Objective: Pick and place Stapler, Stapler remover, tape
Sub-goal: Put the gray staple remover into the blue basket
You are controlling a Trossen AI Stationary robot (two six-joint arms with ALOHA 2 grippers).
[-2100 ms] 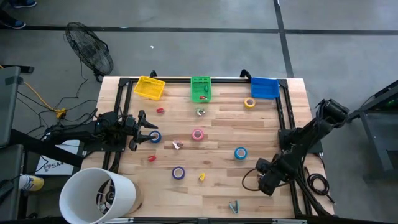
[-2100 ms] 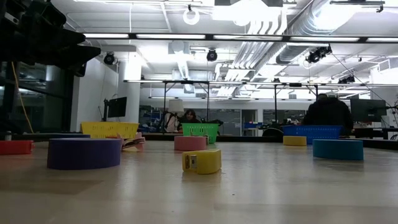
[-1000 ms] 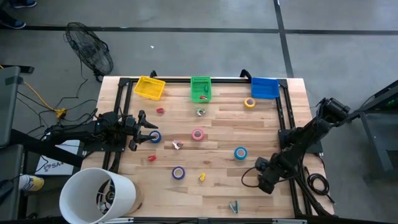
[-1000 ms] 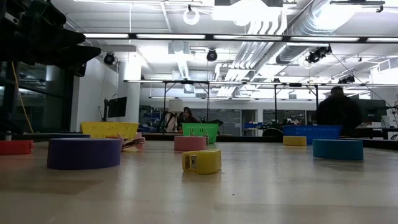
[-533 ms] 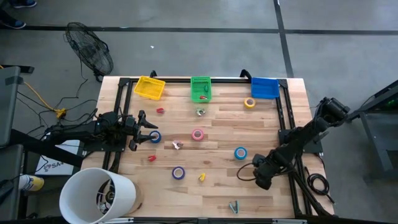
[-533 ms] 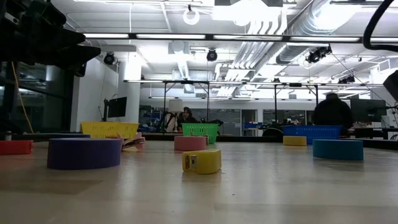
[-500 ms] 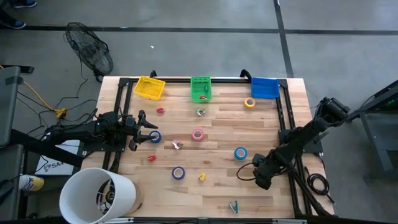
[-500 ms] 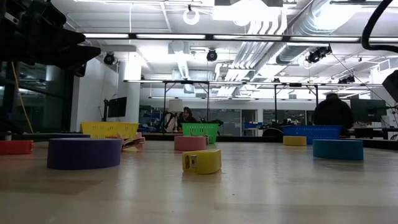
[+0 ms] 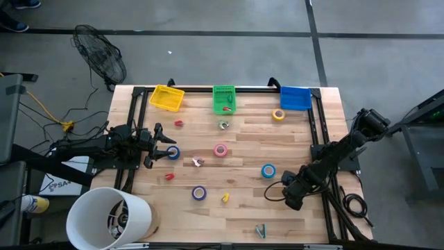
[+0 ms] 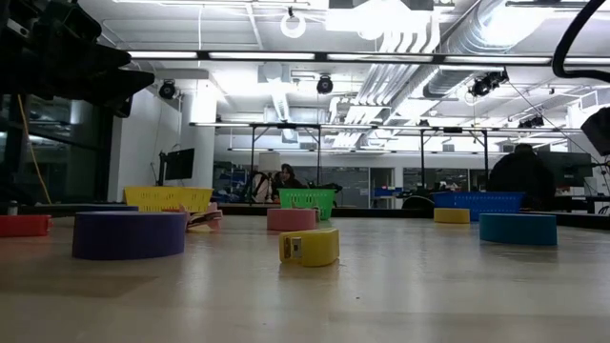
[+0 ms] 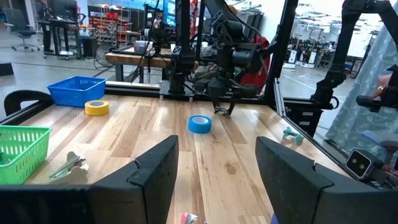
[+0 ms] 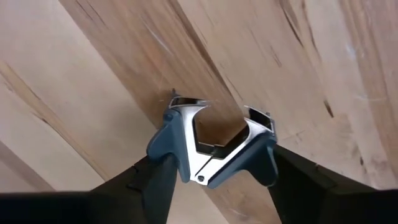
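From above, the right gripper (image 9: pixel 281 194) hangs over the table (image 9: pixel 298 132) toward 4 o'clock. The left gripper (image 9: pixel 165 147) waits at 9 o'clock. Its wrist view shows the fingers spread wide. In the right wrist view, the right gripper (image 12: pixel 216 167) is closing on the stapler remover (image 12: pixel 217 159), a finger beside each blue handle. It looks light, springy and slick-sided. I'd judge the ribbed handles the safest hold.
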